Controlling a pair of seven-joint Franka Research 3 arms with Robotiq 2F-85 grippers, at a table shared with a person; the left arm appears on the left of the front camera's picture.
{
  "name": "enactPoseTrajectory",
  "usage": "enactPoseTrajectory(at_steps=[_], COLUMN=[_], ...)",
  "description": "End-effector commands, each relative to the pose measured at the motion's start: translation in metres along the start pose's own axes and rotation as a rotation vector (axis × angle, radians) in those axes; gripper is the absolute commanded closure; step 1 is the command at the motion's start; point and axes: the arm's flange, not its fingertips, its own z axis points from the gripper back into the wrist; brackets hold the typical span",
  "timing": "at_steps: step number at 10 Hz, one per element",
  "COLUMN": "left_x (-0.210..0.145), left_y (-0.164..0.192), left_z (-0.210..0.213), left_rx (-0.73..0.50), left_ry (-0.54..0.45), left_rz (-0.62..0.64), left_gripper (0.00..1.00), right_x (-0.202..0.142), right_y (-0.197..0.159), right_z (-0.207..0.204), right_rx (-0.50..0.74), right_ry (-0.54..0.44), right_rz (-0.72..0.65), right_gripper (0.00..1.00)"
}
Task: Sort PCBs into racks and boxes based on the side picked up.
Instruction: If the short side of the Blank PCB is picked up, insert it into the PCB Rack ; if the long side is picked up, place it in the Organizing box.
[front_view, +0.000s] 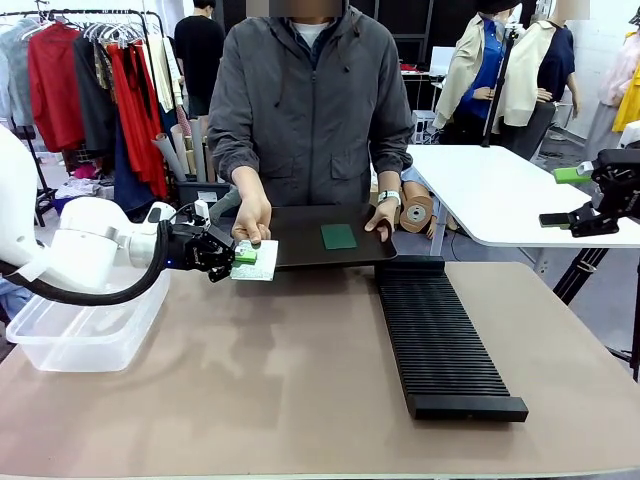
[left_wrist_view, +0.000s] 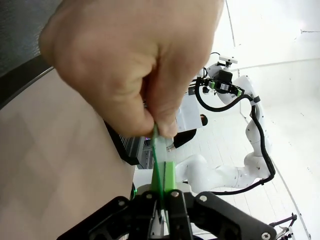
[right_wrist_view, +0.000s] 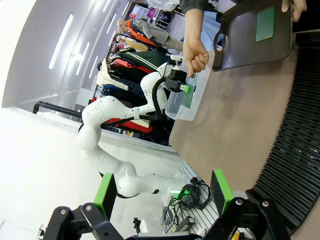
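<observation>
My left gripper (front_view: 238, 256) is clamped tight on the PCB (front_view: 258, 262), near the box (front_view: 90, 350) — the person's hand (front_view: 252, 215) pinches it too, so I should hold steady until released.

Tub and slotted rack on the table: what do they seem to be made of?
The tub looks like clear glossy plastic: its walls are see-through, with a shiny rim. The rack looks matte black, probably moulded plastic, finely ribbed; painted metal is possible.
</observation>
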Motion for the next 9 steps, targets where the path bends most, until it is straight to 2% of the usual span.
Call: enactPoseTrajectory(at_steps=[1, 9], left_x=[-0.0003, -0.0003], left_y=[0.0001, 0.0001], left_z=[-0.0015, -0.0015], left_rx=[-0.005, -0.005], left_ry=[-0.003, -0.003], left_rz=[0.006, 0.006], left_gripper=[1.00, 1.00], right_x=[-0.0023, -0.0023], right_y=[0.0004, 0.0004], right_z=[-0.0011, -0.0011], right_rx=[-0.006, -0.006], right_ry=[-0.008, -0.008], right_rz=[0.016, 0.016], right_gripper=[0.00, 0.00])
